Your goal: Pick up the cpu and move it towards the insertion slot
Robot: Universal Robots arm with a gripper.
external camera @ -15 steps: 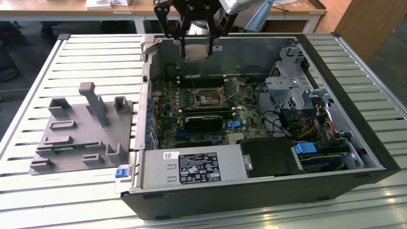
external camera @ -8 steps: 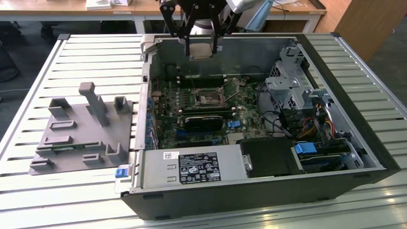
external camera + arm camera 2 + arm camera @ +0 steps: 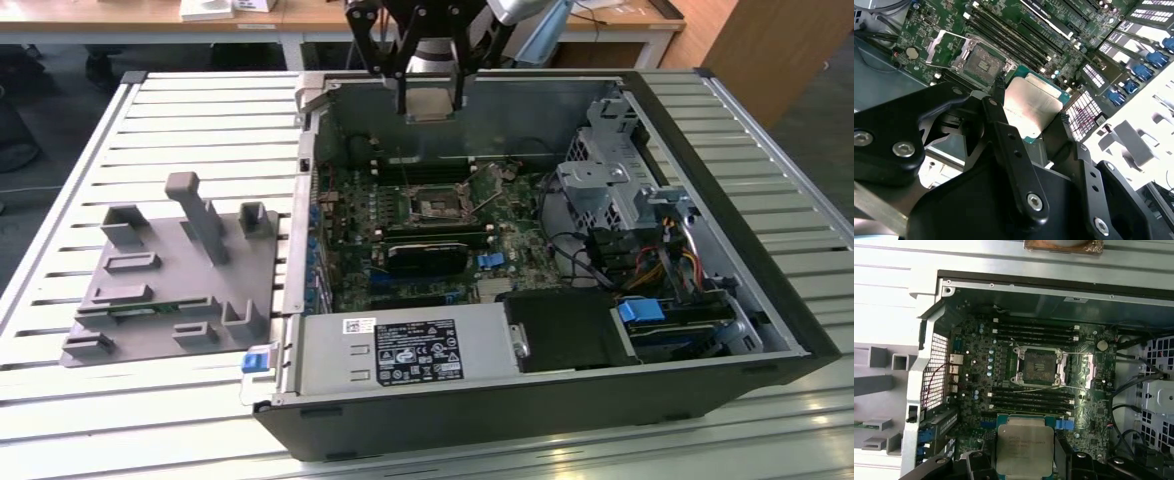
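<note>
Cpu held in claw above insertion slot, markings unreadable.

The computer case lies open on the slatted table, with the fixture blocks beside it toward the exterior view's left. Inside, the insertion slot sits on the motherboard — the cpu hangs over the inside of the case, between the fingers of the gripper.

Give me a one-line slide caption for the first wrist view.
Gripper holds the cpu above the open computer case, with the empty insertion slot on the motherboard beyond.
</note>
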